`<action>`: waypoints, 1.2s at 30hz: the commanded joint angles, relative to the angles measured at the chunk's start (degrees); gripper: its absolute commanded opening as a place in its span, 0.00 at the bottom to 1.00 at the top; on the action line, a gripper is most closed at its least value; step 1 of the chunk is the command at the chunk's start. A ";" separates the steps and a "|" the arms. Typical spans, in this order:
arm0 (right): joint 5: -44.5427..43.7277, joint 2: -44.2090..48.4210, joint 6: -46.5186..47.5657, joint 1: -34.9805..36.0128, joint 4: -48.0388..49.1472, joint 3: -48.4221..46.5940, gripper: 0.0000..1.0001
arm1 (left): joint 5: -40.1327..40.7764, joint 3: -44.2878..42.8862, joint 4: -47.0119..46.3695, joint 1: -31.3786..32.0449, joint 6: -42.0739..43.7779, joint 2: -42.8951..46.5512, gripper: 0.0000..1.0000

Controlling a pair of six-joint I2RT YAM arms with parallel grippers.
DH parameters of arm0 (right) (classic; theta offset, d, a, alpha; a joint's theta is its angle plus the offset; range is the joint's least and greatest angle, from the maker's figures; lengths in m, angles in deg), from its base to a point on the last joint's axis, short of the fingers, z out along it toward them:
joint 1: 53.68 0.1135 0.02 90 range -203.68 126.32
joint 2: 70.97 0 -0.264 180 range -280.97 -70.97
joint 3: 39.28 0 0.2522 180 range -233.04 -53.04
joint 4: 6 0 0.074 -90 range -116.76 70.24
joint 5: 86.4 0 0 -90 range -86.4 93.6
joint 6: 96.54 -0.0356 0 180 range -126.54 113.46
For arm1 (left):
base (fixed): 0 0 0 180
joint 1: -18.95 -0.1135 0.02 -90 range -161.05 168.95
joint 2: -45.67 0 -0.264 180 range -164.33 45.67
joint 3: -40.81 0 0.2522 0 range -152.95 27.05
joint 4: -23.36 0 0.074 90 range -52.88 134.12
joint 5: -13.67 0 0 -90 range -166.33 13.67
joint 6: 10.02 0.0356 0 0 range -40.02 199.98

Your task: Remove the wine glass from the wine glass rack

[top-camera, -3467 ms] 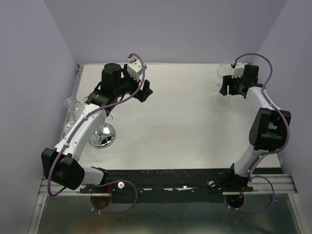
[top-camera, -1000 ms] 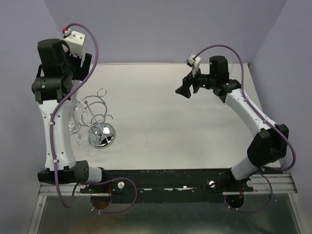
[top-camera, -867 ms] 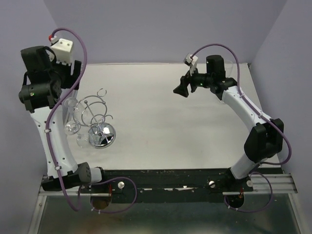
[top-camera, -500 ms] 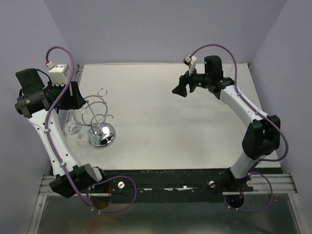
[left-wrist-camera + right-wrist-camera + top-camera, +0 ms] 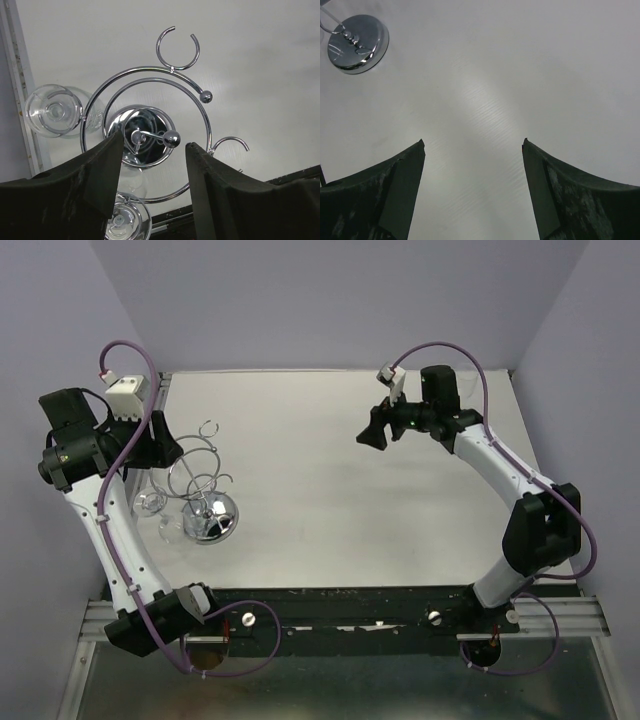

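Note:
The chrome wine glass rack (image 5: 200,478) stands at the table's left, with its mirror base (image 5: 210,518) toward the front. In the left wrist view I look down on the rack (image 5: 150,82). One wine glass (image 5: 52,110) hangs at its left ring and another wine glass (image 5: 125,222) hangs at the near side. Both glasses show in the top view, one (image 5: 150,502) behind the other (image 5: 170,530). My left gripper (image 5: 163,445) is open and empty above the rack's left side (image 5: 154,142). My right gripper (image 5: 373,432) is open and empty over the mid-back table (image 5: 473,142).
Two rack rings are empty, one at the far side (image 5: 177,47) and one at the right (image 5: 230,145). The table's left rail (image 5: 20,95) runs close to the hanging glass. The rack's base also shows in the right wrist view (image 5: 357,42).
My left arm has swung from the table's middle to the left wall, then moved its gripper toward the rack. My right gripper left the back right corner and now hovers mid-table.

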 commanded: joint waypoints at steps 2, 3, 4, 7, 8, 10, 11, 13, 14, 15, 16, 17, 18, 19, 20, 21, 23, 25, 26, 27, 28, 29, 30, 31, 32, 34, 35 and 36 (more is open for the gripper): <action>-1.18 1.71 0.74 0.53 1.33 0.90 0.86 | -1.03 2.02 -2.97 2.82 -0.92 1.82 0.63; -1.18 1.62 0.74 0.53 1.25 0.90 0.86 | -0.59 2.29 -3.59 3.78 -1.54 2.00 0.62; -1.18 1.45 0.57 0.53 1.42 0.81 0.86 | 0.28 2.82 -4.03 5.01 -1.89 2.35 0.61; -1.44 1.27 0.39 0.53 1.42 0.55 0.86 | 3.18 3.44 -5.70 8.09 -2.77 3.14 0.58; -1.62 1.19 0.39 0.53 1.42 0.54 0.86 | 4.15 3.61 -6.05 9.06 -2.86 3.23 0.56; -1.97 1.18 0.48 0.53 1.51 0.54 0.86 | 5.91 3.87 -7.19 10.20 -3.38 3.75 0.52; -2.15 1.36 0.48 0.53 1.51 0.63 0.86 | 6.44 4.05 -7.63 10.56 -3.65 3.84 0.51; -2.41 1.53 0.65 0.53 1.68 1.07 0.87 | 7.41 3.88 -7.81 11.00 -3.74 3.76 0.49; -2.50 1.71 0.57 0.53 1.77 1.33 0.86 | 7.93 3.70 -7.81 11.17 -3.57 3.67 0.48; -2.59 1.80 0.57 0.53 1.95 1.77 0.87 | 8.29 3.44 -7.46 11.17 -3.48 3.58 0.47; -2.59 1.97 0.57 0.53 2.12 2.04 0.87 | 8.81 3.18 -7.11 11.17 -2.95 3.41 0.47; -2.59 2.15 0.65 0.53 2.21 2.30 0.87 | 9.60 3.00 -6.67 11.26 -2.60 3.49 0.47; -2.59 2.32 0.57 0.53 2.39 2.65 0.87 | 10.13 2.74 -6.24 11.18 -1.99 3.58 0.47; -2.59 2.33 0.48 0.53 2.47 2.83 0.87 | 10.57 2.91 -5.97 11.26 -1.46 3.75 0.47; -2.68 2.50 0.57 0.53 2.48 3.00 0.87 | 10.84 3.17 -5.71 11.26 -0.85 3.84 0.46; -2.68 2.50 0.57 0.53 2.39 3.09 0.87 | 10.92 3.35 -5.53 11.26 -0.40 3.93 0.45; -2.76 2.50 0.57 0.53 2.39 3.09 0.87 | 11.28 3.87 -5.00 11.17 -0.05 3.84 0.43; -3.11 2.33 0.39 0.53 2.39 3.01 0.88 | 11.02 4.40 -5.18 11.18 -0.05 3.93 0.40; -3.12 2.15 0.39 0.53 2.30 2.83 0.88 | 10.93 4.66 -5.52 11.17 -0.31 4.02 0.39; -3.12 1.89 0.22 0.53 2.21 2.57 0.88 | 10.84 4.84 -5.88 11.26 -0.31 4.02 0.38; -3.12 1.71 0.13 0.53 2.12 2.39 0.88 | 10.84 5.02 -5.88 11.26 -0.49 4.02 0.37; -3.12 1.54 0.21 0.53 2.21 2.13 0.88 | 10.75 5.11 -5.88 11.26 -0.40 3.93 0.37; -3.20 1.45 0.13 0.53 2.04 1.95 0.88 | 10.66 5.28 -5.79 11.26 -0.40 3.93 0.36; -3.29 1.27 0.13 0.53 2.12 1.78 0.88 | 10.57 5.46 -5.97 11.26 -0.40 4.02 0.36; -3.47 1.19 0.04 0.53 2.12 1.78 0.88 | 10.31 5.81 -5.97 11.26 -0.40 4.11 0.36; -3.55 1.01 0.13 0.53 2.12 1.69 0.88 | 10.22 5.98 -6.14 11.35 -0.22 4.28 0.35; -3.64 1.01 0.13 0.53 2.04 1.77 0.89 | 10.14 6.16 -6.23 11.26 -0.40 4.37 0.35; -3.64 1.10 0.13 0.53 2.12 1.86 0.89 | 9.96 6.25 -6.58 11.35 -0.49 4.37 0.34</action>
